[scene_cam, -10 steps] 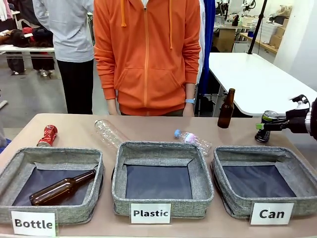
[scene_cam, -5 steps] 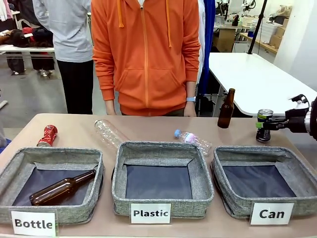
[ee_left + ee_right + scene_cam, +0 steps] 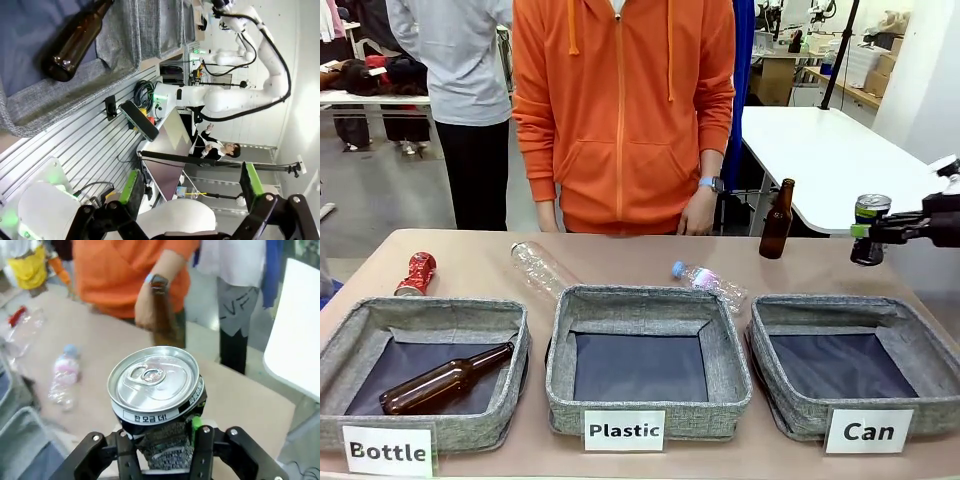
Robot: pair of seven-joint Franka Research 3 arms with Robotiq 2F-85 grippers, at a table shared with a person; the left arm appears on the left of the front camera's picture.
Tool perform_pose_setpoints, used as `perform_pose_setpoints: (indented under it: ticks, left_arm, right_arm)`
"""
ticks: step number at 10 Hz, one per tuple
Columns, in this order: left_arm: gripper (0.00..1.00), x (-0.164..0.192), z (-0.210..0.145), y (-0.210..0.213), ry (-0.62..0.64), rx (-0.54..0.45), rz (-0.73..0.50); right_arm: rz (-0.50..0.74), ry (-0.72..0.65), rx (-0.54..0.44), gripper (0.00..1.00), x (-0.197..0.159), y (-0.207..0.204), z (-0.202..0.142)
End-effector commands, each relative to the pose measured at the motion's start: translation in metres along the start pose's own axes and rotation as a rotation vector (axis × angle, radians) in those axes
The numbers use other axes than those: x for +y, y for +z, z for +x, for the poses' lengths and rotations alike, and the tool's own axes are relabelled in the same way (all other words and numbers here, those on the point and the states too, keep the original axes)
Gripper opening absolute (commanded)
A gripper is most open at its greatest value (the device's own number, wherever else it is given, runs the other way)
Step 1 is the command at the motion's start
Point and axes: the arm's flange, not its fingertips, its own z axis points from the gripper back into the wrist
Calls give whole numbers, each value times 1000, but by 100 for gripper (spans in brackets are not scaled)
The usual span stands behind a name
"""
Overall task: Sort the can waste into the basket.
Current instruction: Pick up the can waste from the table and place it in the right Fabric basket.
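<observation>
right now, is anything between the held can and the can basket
Nothing visible. The right end effector holds the can in the air just beyond the far right corner of the Can basket; its top is open. The upright bottle stands off to the left, outside that path.

Labels mark "Bottle" basket [image 3: 420,310], "Plastic" basket [image 3: 640,297] and "Can" basket [image 3: 820,308].

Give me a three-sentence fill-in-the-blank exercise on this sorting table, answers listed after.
The ____ end effector is shut on the black can.
The lying brown bottle rests inside the basket labelled ____.
The small can lying on the table is coloured ____.
Missing words: right; Bottle; red.
</observation>
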Motion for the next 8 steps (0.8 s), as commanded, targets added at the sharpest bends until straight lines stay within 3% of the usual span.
perform_pose_setpoints:
  ticks: [1, 3, 5, 8]
  left_arm:
    - [100, -1, -3, 0, -5, 2, -2]
    - [100, -1, -3, 0, -5, 2, -2]
    - [100, -1, -3, 0, -5, 2, -2]
    - [100, -1, -3, 0, -5, 2, -2]
  right_arm:
    - [123, 39, 216, 0, 69, 52, 27]
    - [256, 204, 408, 0, 125, 77, 34]
    - [324, 396, 531, 0, 171, 68, 28]
    - [355, 470, 640, 0, 190, 48, 19]
